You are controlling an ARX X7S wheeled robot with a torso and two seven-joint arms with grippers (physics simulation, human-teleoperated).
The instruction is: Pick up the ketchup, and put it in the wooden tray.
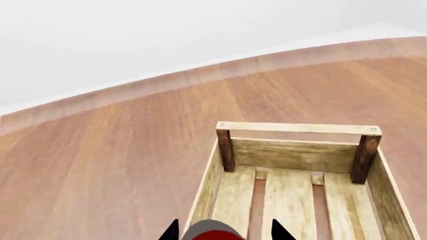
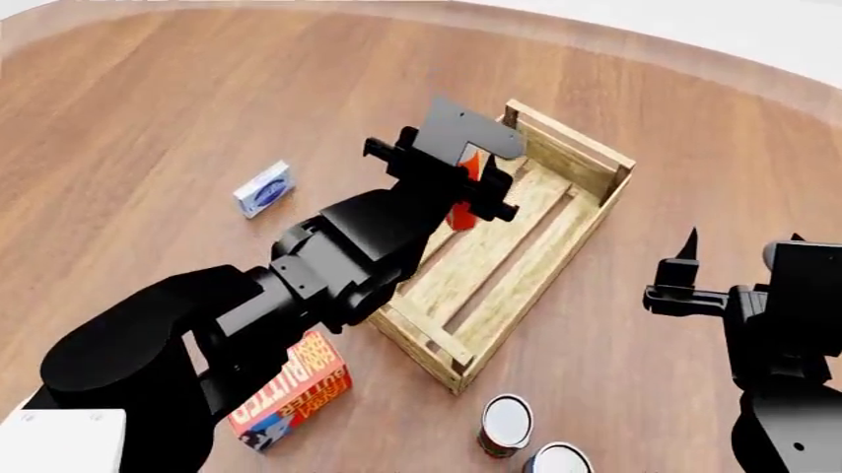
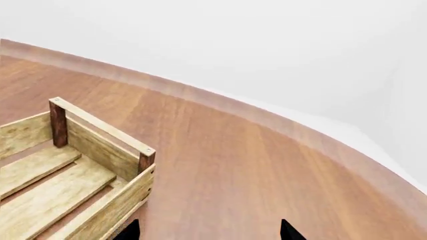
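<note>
Holding: left gripper (image 2: 471,187) closed around the ketchup (image 2: 462,197), bottle upright.
Ketchup position: above the wooden tray (image 2: 579,232), over its slatted floor near the left wall.
Right gripper (image 2: 736,251): fingers spread, nothing between them, beside the tray's right side.
Table (image 2: 158,118): wood-grain.

- The pale slatted wooden tray (image 2: 546,232) lies at the middle of the brown wood-grain desk (image 2: 158,99), set on a slant, its far end toward the right.
- The slim orange-red ketchup bottle (image 2: 463,192) hangs over the tray's left long side, between the fingers of the left tool (image 2: 455,182).
- The small white and blue box (image 2: 263,188) lies well left of the tray.
- The red-orange butter box (image 2: 292,389) lies left of the tray's near corner.
- Two round tin cans (image 2: 506,425) stand just before that corner, side by side.
- The right tool (image 2: 736,251) hovers right of the tray, apart from it.
</note>
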